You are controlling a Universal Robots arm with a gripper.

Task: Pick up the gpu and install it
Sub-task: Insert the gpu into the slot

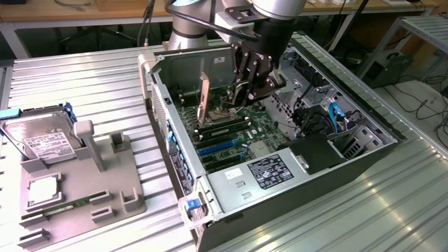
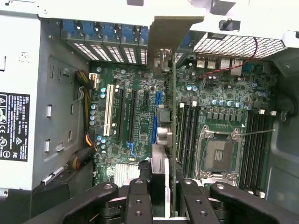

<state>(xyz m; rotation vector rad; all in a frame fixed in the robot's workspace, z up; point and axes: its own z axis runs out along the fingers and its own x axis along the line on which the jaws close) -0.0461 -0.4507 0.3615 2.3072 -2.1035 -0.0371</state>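
Gripper (image 1: 260, 86) inside open computer case (image 1: 364, 123) — fingers (image 2: 138, 200) clamped narrow on graphics card (image 2: 173, 140), held on edge above motherboard (image 2: 224, 116); metal bracket (image 2: 172, 32) at card's far end from gripper.

Silver-grey arm (image 1: 183, 23), black gripper (image 1: 253, 79).
Rounded pale metallic joints with a blue-grey cap up top; boxy black wrist block; dark, glossy finger links (image 2: 138, 200) studded with small round screws.

Bright even daylight, glare streaks on the ribbed metal table (image 1: 392, 210), deep case interior shadowed, slightly soft focus
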